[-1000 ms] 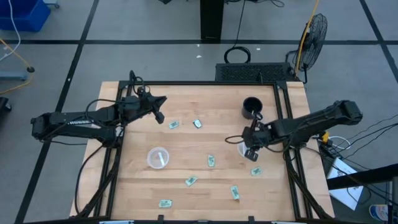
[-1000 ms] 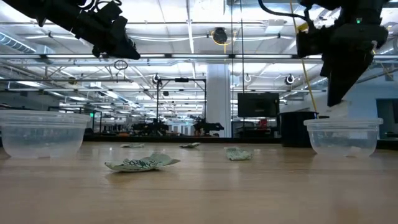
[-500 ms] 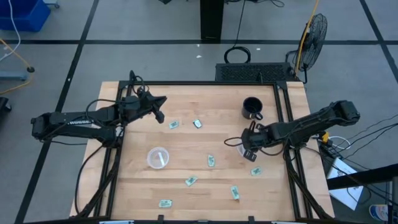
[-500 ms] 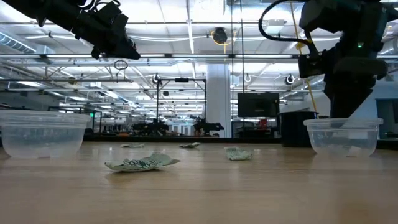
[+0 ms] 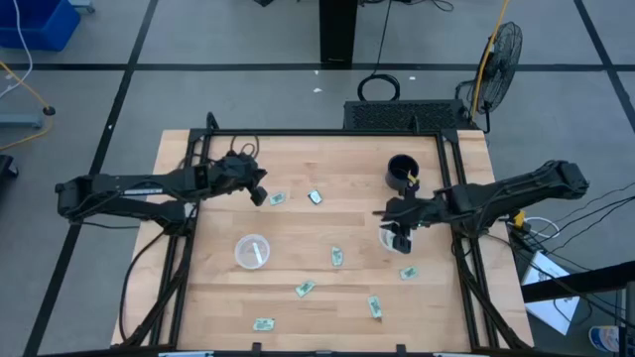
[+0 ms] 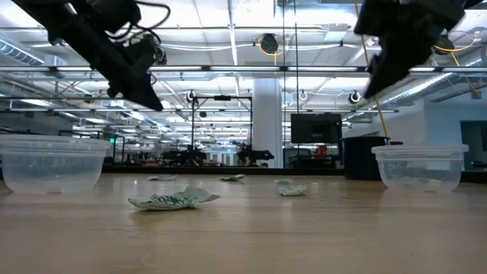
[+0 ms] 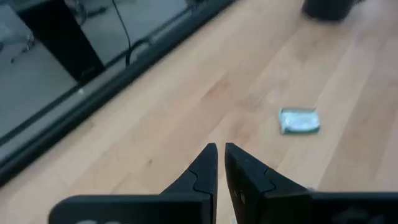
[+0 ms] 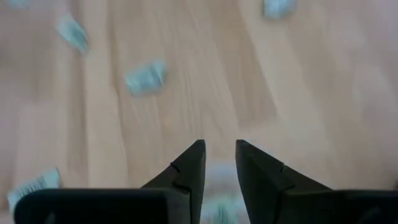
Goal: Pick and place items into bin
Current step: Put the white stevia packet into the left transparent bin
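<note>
Several small pale green and white packets lie flat on the wooden table [image 5: 298, 238], among them one [image 5: 277, 198] just right of my left gripper [image 5: 260, 194] and others [image 5: 337, 257] [image 5: 407, 273]. My left gripper hovers above the table with its fingers shut and empty [image 7: 221, 155]; a packet [image 7: 299, 120] lies ahead of it. My right gripper [image 5: 402, 236] hovers over the right clear cup [image 5: 387, 238], open and empty [image 8: 220, 155]. A blurred pale shape [image 8: 217, 208] shows below its fingers.
A second clear cup [image 5: 251, 251] stands left of centre. A black mug [image 5: 401, 171] stands at the far right, behind my right gripper. In the low view both cups [image 6: 53, 164] [image 6: 421, 167] flank a crumpled packet [image 6: 173, 199]. Black rails [image 5: 327, 133] edge the table.
My right gripper has dipped down to the right clear cup and then risen clear above it. My left gripper has come down and toward the table's near edge, closer to the packet beside it.
</note>
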